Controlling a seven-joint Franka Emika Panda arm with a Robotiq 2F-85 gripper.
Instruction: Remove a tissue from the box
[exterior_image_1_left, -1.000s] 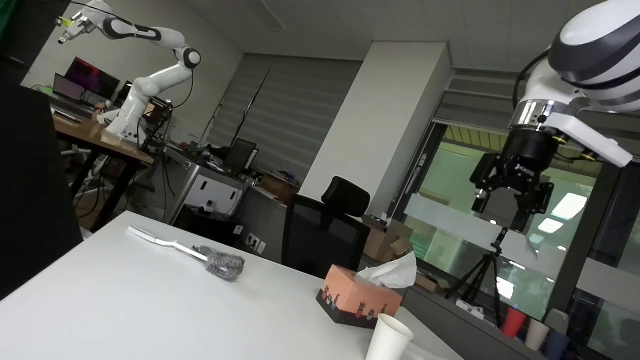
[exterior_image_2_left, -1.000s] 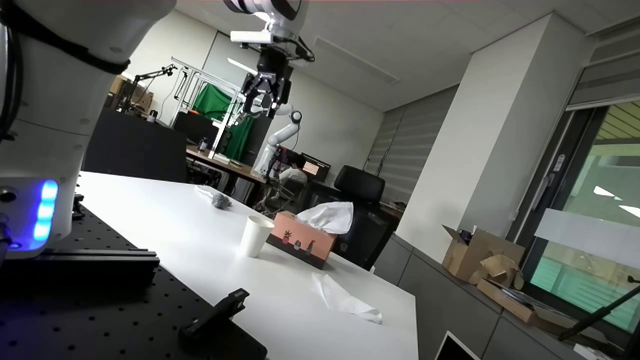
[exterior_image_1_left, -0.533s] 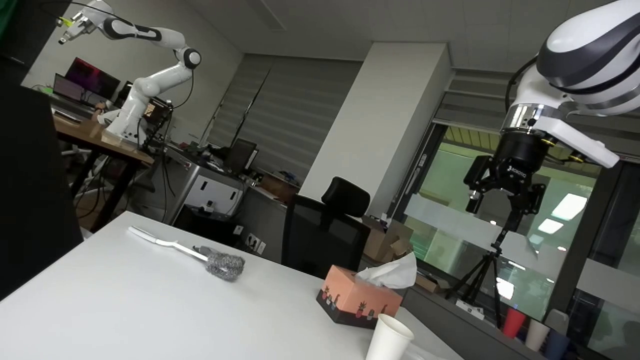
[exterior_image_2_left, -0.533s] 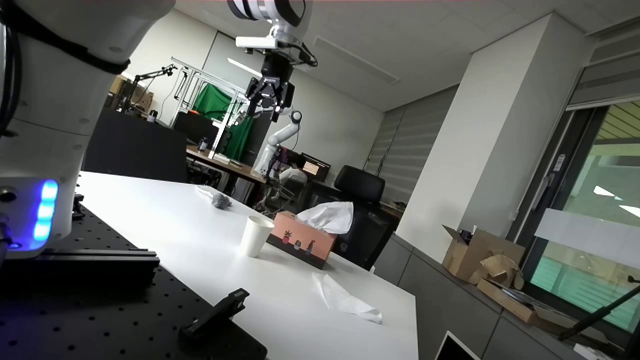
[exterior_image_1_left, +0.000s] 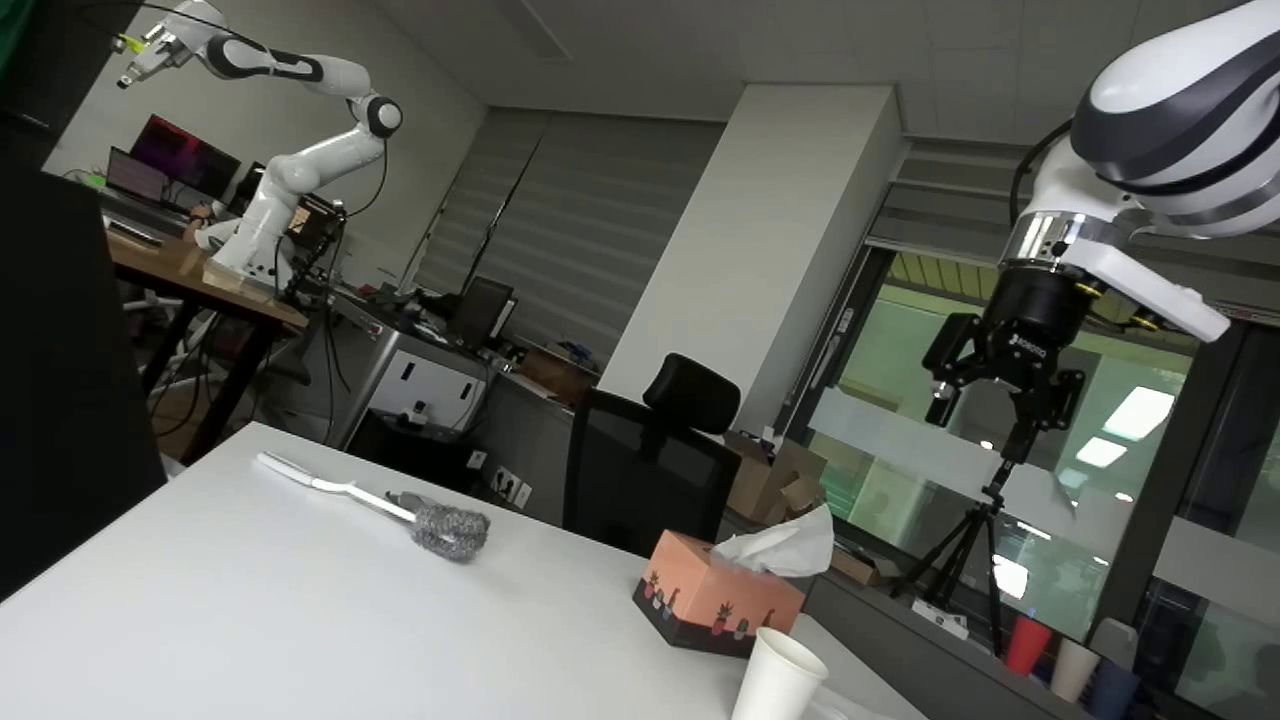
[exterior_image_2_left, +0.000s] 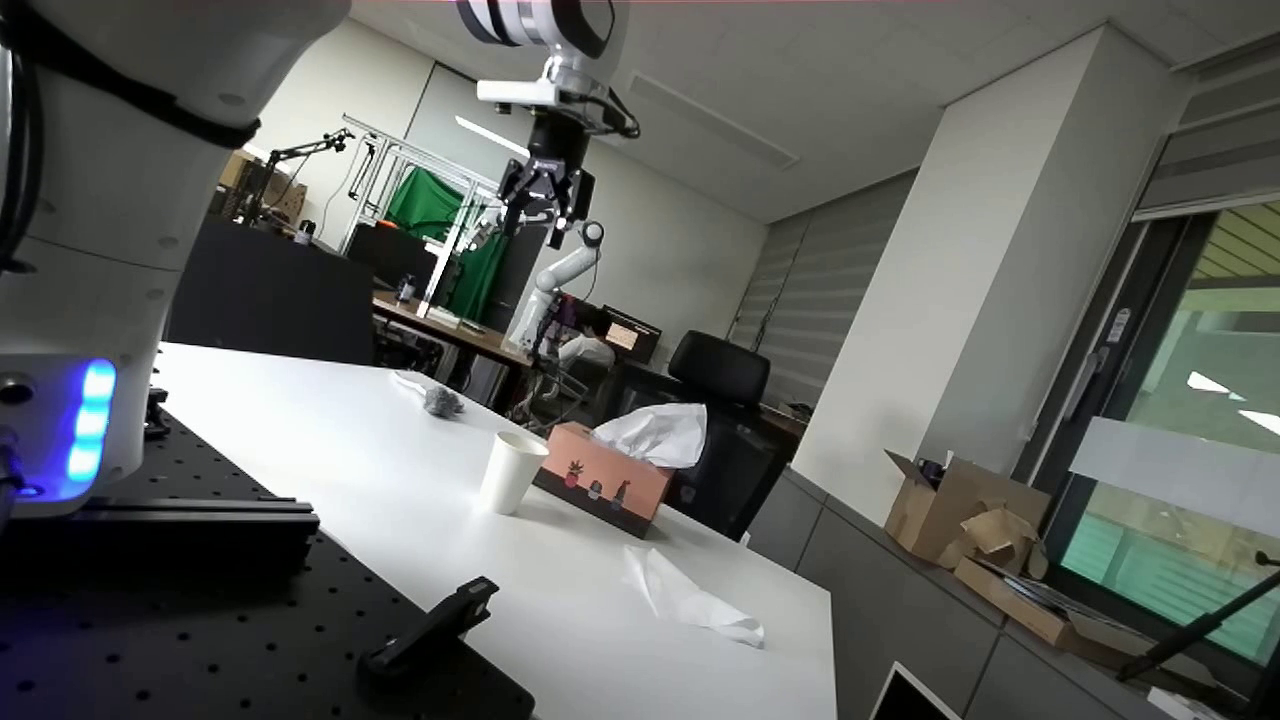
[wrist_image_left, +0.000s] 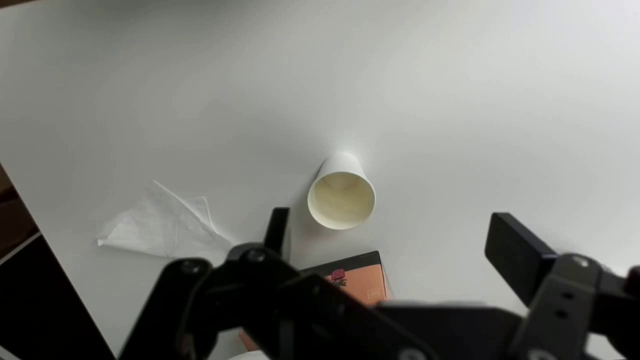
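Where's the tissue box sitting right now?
In an exterior view, the tissue box stands on the white table, just right of the white cup and in front of a black chair; a tissue pokes from its top.

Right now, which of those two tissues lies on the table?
The loose tissue lying near the box; the other tissue sticks up out of the box's top.

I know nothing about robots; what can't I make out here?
Inside of the box: hidden by its walls and the protruding tissue, in both exterior views.
Most of the box in the wrist view: behind the gripper.
Base of the cup: cut off by the bottom edge in an exterior view.
What the lit monitor shows: too small in an exterior view.
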